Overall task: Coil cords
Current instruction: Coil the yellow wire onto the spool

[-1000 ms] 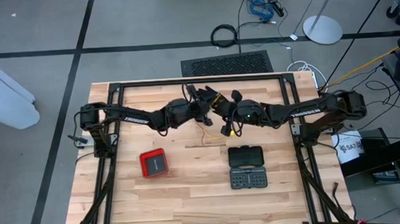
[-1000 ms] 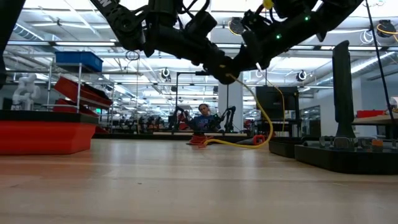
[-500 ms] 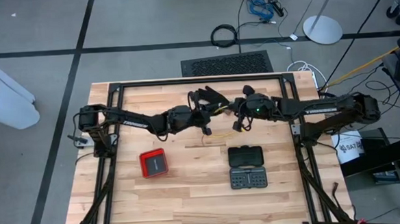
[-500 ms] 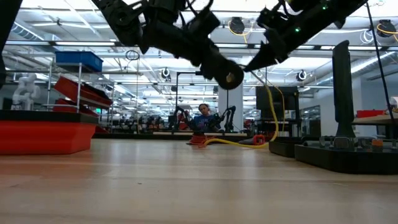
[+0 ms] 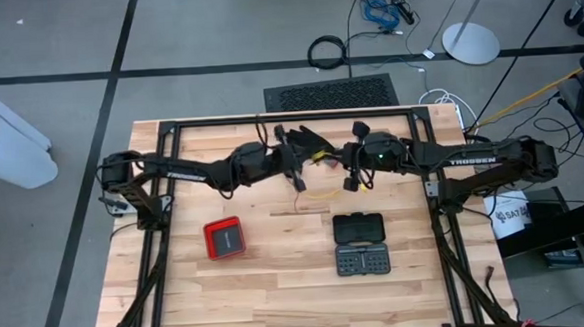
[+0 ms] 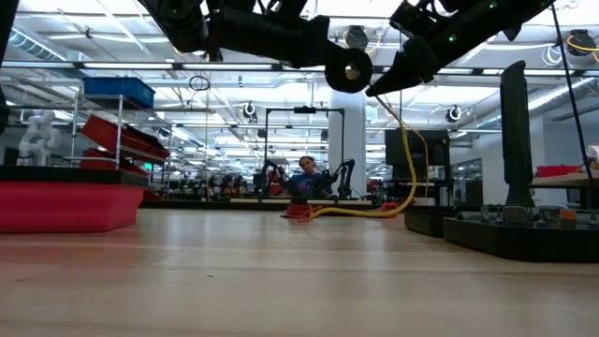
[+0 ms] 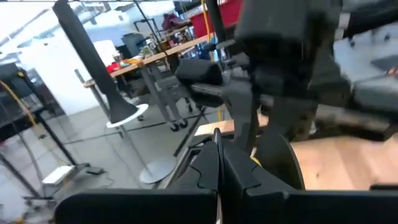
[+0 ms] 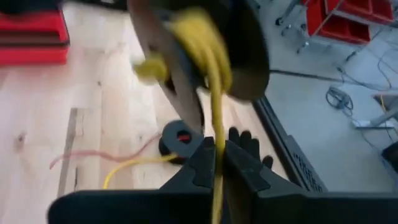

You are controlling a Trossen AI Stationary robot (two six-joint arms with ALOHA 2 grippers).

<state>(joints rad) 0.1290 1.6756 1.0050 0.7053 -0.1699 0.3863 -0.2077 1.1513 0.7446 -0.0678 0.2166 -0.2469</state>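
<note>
Wood-plank table (image 5: 278, 284) inside a black frame, grey floor round it; busy workshop behind in the low view. All places are given rel. to the black case (image 5: 361, 245), as I see them from the overhead cam.

1. Red box (image 5: 224, 237): flat on the table, well left of the case, about level w/ it.
2. Left arm: comes in from the far-left frame post, reaching toward the middle. Left gripper (image 5: 297, 168) is up-left of the case, raised off the table. Fingers pressed together, no gap in my wrist cam. Yellow turns sit bunched round its tip; can't tell if it actually pinches any.
3. Black glove (image 5: 306, 138): behind the case, left of its centre line, near the rear frame bar.
4. Black bundle (image 8: 177, 138): small round coil w/ a red spot, just beside the glove.
5. Reddish cord (image 8: 93, 154): thin tail lying loose on the wood near the bundle.
6. Yellow cord (image 5: 322, 194): runs between the two grippers, slack drooping to the table just behind the case.
7. Right gripper (image 5: 351, 180): directly behind the case, raised. Fingers narrow, clamped on the yellow cord, which passes between them.
8. Right arm: stretches out to the right frame post.
</note>
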